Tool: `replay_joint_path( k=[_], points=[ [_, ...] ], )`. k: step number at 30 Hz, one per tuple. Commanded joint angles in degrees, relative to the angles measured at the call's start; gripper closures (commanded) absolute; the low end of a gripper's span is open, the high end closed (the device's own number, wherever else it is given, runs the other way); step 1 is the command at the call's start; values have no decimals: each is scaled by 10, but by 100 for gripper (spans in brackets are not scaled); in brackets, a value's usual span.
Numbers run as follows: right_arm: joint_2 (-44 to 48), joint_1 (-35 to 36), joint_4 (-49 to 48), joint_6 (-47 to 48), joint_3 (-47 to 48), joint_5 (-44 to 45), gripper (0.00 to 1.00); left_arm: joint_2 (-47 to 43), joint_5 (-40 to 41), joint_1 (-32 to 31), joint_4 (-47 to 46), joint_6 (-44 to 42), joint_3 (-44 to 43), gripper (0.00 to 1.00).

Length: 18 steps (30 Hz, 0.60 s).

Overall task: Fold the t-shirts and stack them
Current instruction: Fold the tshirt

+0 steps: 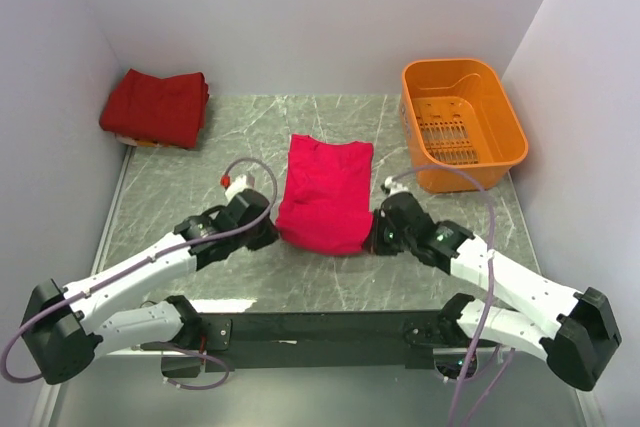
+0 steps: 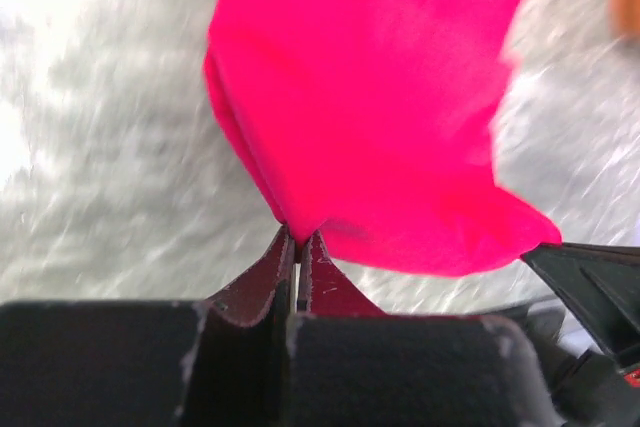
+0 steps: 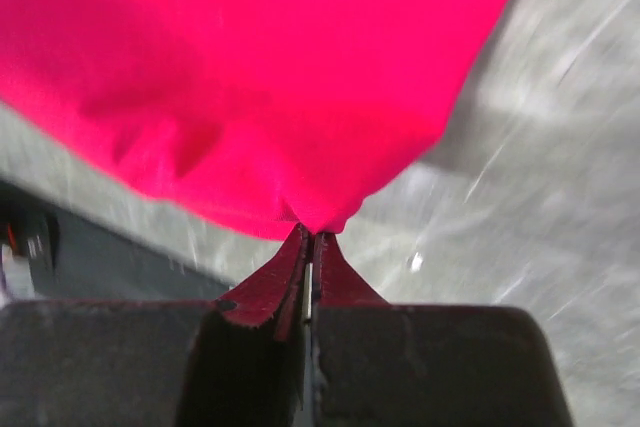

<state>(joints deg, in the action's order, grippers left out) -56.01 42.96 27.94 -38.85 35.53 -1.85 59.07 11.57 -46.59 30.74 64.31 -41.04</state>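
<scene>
Right now my left gripper [image 2: 298, 239] is clamped on the near left corner of the crimson shirt [image 1: 325, 192], and my right gripper [image 3: 311, 235] is clamped on its near right corner. The shirt spans the gap between both and stretches away from them over the table [image 1: 200, 277]. Far beyond my left gripper lie folded dark red shirts [image 1: 155, 107]. Beyond my right gripper stands the basket [image 1: 500, 162].

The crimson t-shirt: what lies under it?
Grey table shows all around the crimson t-shirt; left gripper and right gripper pinch its near corners. Anything beneath the cloth is covered.
</scene>
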Motion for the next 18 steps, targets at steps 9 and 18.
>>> replay_joint_path(
  k=[9,18],
  points=[
    [-78,-137,-43,117,159,6,100,132,110,86,-35,-88,-208,99],
    [-185,-224,-61,146,250,-68,100,255,50,163,-85,-150,-323,99]
  ],
)
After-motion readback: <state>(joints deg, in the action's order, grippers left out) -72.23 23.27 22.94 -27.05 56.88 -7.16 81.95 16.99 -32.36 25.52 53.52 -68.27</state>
